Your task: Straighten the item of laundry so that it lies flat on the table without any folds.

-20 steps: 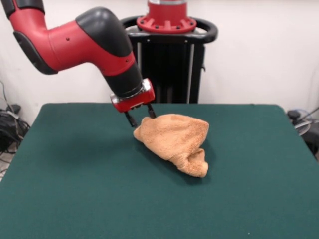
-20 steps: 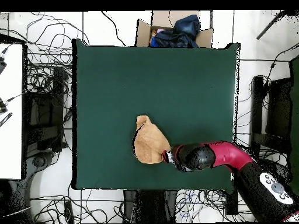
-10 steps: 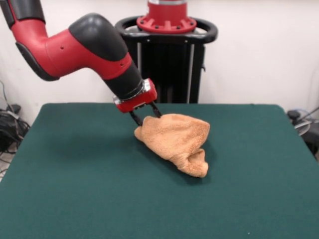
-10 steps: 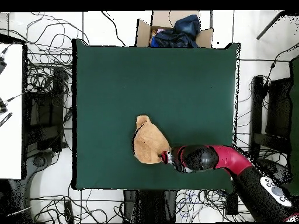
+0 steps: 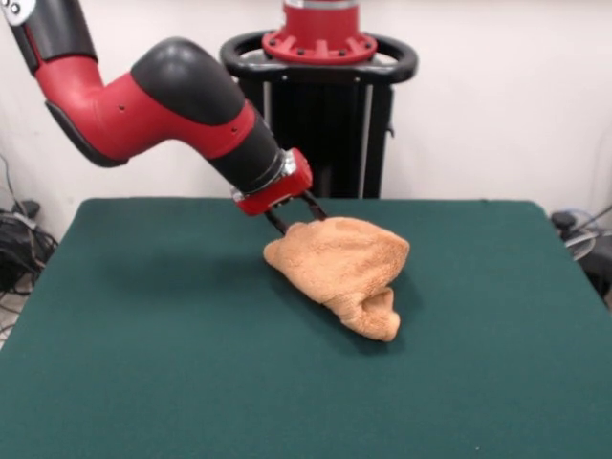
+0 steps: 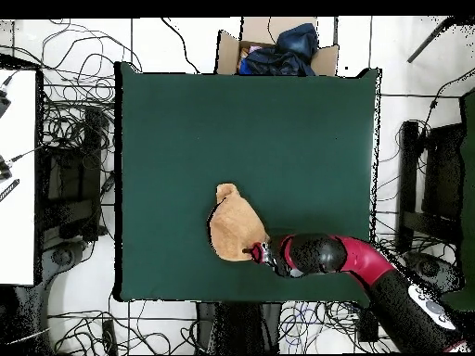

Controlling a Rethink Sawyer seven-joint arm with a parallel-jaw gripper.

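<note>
The item of laundry [image 5: 339, 271] is an orange-tan towel bunched into a folded heap near the middle of the green table [image 5: 143, 344]. One narrow end of it points toward the front. From the upper left, my gripper [image 5: 296, 216] comes down at a slant onto the heap's rear left edge. It is open, and its two dark fingers [image 5: 279, 224] stand apart astride that edge, touching the cloth. In the overhead view the towel [image 6: 232, 227] lies partly under my gripper's fingers, close to the table's [image 6: 186, 130] bottom edge.
A cardboard box with dark clothes [image 6: 278, 46] sits beyond the table's top edge in the overhead view. Cables lie on the floor around the table. A white surface [image 6: 17, 176] borders the left side.
My gripper has moved right in the front view, further onto the towel's edge. The heap has shifted slightly the same way.
</note>
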